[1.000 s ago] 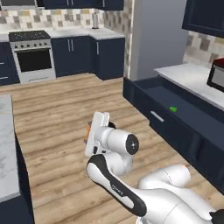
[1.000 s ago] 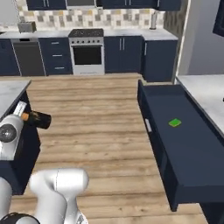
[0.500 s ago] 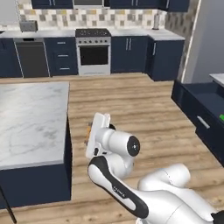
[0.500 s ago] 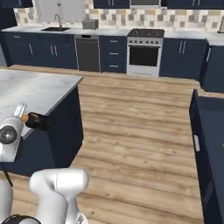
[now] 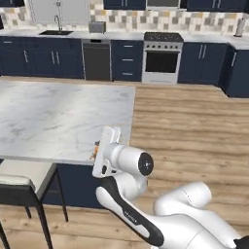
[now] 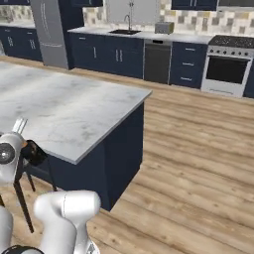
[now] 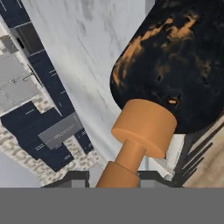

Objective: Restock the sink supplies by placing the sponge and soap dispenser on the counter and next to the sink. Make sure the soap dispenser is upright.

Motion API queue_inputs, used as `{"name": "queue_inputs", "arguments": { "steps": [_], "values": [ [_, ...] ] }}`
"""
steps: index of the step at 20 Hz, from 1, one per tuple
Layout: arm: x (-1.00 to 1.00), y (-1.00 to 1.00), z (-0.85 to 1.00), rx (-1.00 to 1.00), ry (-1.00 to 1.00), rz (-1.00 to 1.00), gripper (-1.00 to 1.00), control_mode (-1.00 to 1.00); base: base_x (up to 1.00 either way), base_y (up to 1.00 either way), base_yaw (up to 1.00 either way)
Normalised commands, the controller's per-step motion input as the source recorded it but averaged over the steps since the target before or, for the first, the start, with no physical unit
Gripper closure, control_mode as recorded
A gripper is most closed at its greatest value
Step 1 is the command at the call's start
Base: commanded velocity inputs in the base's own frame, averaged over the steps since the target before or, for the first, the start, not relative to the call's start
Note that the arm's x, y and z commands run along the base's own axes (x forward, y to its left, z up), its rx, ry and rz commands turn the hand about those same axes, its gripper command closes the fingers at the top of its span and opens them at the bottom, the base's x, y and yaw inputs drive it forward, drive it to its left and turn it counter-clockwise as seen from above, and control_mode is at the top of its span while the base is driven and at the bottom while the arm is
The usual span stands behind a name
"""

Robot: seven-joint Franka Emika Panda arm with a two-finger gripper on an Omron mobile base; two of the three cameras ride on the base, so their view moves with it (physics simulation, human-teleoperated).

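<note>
The soap dispenser [image 7: 175,65], a black bottle with an orange-brown pump top, is very close in the hand view, pump end toward the camera. My gripper [image 6: 31,152] is shut on it, low at the near edge of the marble island. In the left base view an orange bit of the soap dispenser [image 5: 96,149] peeks out beside the white hand. The sink [image 5: 55,33] with its grey faucet [image 5: 58,22] sits in the counter [image 5: 29,34] along the far wall; the right base view shows the same sink [image 6: 124,31]. The sponge is out of view.
A marble island [image 5: 58,116] over navy cabinets stands right ahead of the arm. A stool [image 5: 22,182] sits at its near left corner. On the far wall are a dishwasher [image 5: 97,61] and a stove [image 5: 162,58]. Open wood floor [image 5: 194,121] runs to the right.
The whole picture has swung: the base has turned away from the open drawer toward the island and the sink wall. The soap dispenser has stayed at the gripper throughout.
</note>
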Motion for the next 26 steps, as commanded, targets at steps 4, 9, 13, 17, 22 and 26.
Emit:
{"name": "queue_inputs", "arguments": {
  "steps": [4, 9, 13, 17, 22, 26],
  "values": [
    [0.00, 0.00, 0.00, 0.00, 0.00, 0.00, 1.00, 1.00, 0.09, 0.45, 0.39],
    [0.00, 0.00, 0.00, 0.00, 0.00, 0.00, 1.00, 1.00, 0.27, 0.01, 0.33],
    [0.00, 0.00, 0.00, 0.00, 0.00, 0.00, 1.00, 1.00, 0.47, -0.41, 0.18],
    [0.00, 0.00, 0.00, 0.00, 0.00, 0.00, 1.00, 1.00, 0.86, -0.99, 0.00],
    [0.00, 0.00, 0.00, 0.00, 0.00, 0.00, 1.00, 1.00, 0.64, -1.00, 0.00],
    [0.00, 0.00, 0.00, 0.00, 0.00, 0.00, 1.00, 1.00, 0.60, -1.00, 0.00]
  ]
}}
